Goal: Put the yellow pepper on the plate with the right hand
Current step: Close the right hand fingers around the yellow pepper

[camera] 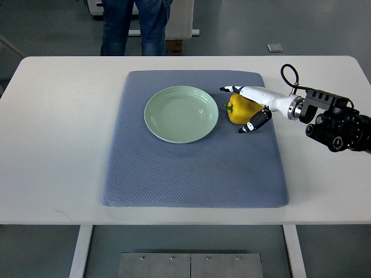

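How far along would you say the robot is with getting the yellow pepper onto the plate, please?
Done: the right hand has reached the yellow bell pepper, which sits on the grey textured mat just right of the round pale green plate. In hand: its fingers flank the pepper; a firm grip isn't clear. Left: lifting it and setting it on the empty plate.

Robot's right hand (249, 110) reaches in from the right edge.
Its black-jointed forearm lies nearly level, white fingers (235, 89) stretched forward along one side, a dark-tipped digit curled low on the other, the hand cupped half-closed.
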